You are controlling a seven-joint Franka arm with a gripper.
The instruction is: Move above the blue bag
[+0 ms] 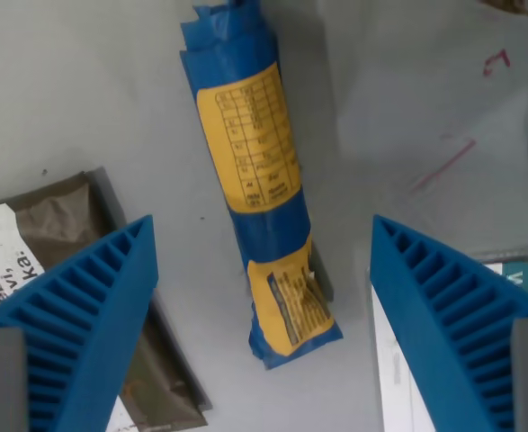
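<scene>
A rolled blue bag (256,180) with yellow printed labels lies on the grey table, running from the top centre down to the lower middle of the wrist view. My gripper (264,238) hangs above it and is open, with one blue ribbed finger (88,315) at the wrist view's left and the other finger (452,315) at the right. The lower half of the bag lies in the gap between the fingers, and nothing is held.
A brown packet (61,220) with a white label lies at the wrist view's left, partly under the left finger. A white and teal item (515,270) shows by the right finger. Red pen marks (493,63) are on the table at upper right.
</scene>
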